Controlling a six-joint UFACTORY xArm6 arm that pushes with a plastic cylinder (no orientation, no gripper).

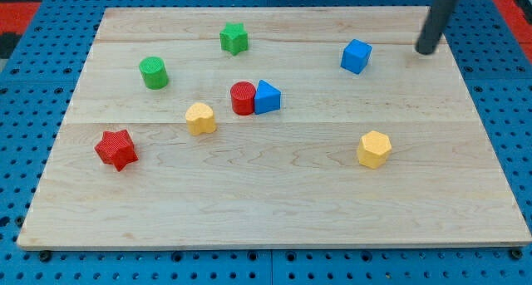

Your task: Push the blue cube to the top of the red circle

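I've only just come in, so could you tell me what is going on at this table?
My tip is moving low over the wooden board near the view's top right, just right of the blue cube and apart from it. The cube must go above the red circle, which sits mid-board touching a blue triangle. The cube is still far to the right.

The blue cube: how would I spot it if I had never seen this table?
Look to the upper right of the wooden board, left of the dark rod's tip. The blue cube stands there alone. The other blue block, a triangular one, touches the red cylinder mid-board.
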